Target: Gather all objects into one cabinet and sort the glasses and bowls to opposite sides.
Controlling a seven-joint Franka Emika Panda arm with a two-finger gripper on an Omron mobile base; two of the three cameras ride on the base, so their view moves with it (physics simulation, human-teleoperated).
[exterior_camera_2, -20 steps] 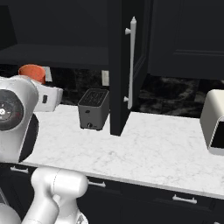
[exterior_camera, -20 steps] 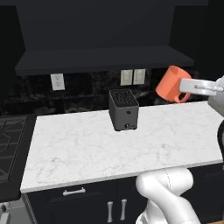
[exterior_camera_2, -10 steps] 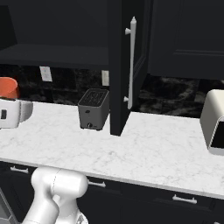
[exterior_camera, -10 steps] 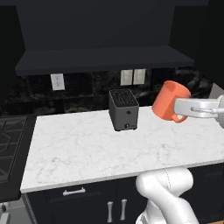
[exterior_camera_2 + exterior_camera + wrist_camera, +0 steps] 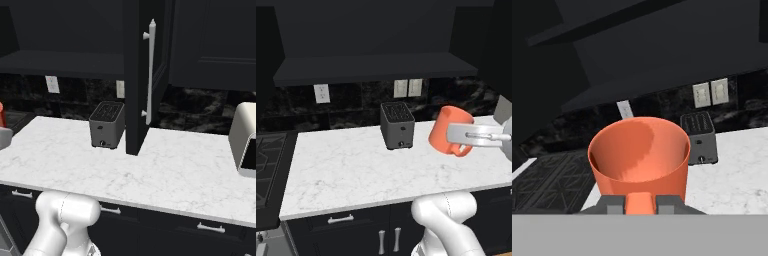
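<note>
We've got the salmon-orange cup [image 5: 450, 131] clamped by its handle in the end effector [image 5: 466, 136], fingers closed tight on it, cup hanging in the air above the right part of the counter [image 5: 356, 170], right of the toaster [image 5: 397, 125]. Cup looks tipped in the left base view. Cabinet door [image 5: 145, 75] stands open, edge-on, past the toaster. Risks: a handle-only grip could let the cup swing or slip in a fast move; it could clip the door edge or handle bar [image 5: 150, 70] going in.

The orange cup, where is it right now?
The orange cup is held in the shut gripper, in the air above the right part of the counter, just right of the toaster in the left base view.
</note>
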